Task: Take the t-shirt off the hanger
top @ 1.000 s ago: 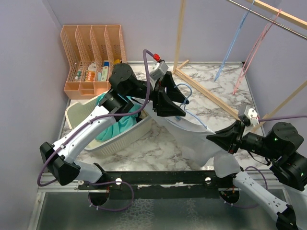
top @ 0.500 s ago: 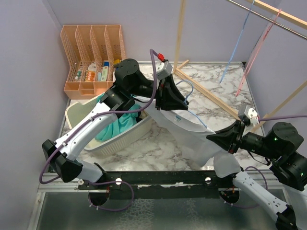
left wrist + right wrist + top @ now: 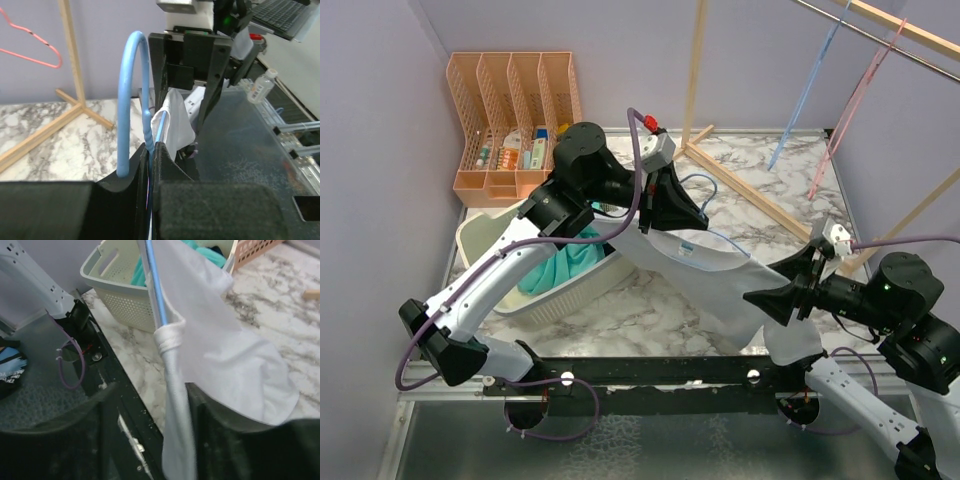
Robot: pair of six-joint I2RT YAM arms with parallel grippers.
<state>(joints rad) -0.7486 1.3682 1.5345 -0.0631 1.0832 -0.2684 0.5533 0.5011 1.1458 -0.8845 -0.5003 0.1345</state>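
The white t-shirt (image 3: 720, 285) stretches between both arms over the marble table, still hung on the blue hanger (image 3: 705, 195). My left gripper (image 3: 675, 205) is shut on the hanger's neck just below the hook (image 3: 131, 90); the hanger's wire runs between the closed fingertips of the left gripper (image 3: 151, 147), with the t-shirt (image 3: 177, 125) behind. My right gripper (image 3: 775, 300) is open at the shirt's shoulder. In the right wrist view a twisted strand of the t-shirt (image 3: 175, 405) hangs between the spread jaws of the right gripper (image 3: 152, 392), and the hanger's arm (image 3: 155, 290) enters the cloth above.
A cream laundry basket (image 3: 470, 235) holding teal cloth (image 3: 555, 270) sits left of the shirt, also seen as the basket (image 3: 125, 300). A peach organizer (image 3: 515, 120) stands at the back left. A wooden rack (image 3: 750, 190) carries a blue hanger (image 3: 810, 95) and a pink hanger (image 3: 850, 110).
My left gripper has closed on the hanger's neck. My right gripper has opened, letting go of the shirt's shoulder.
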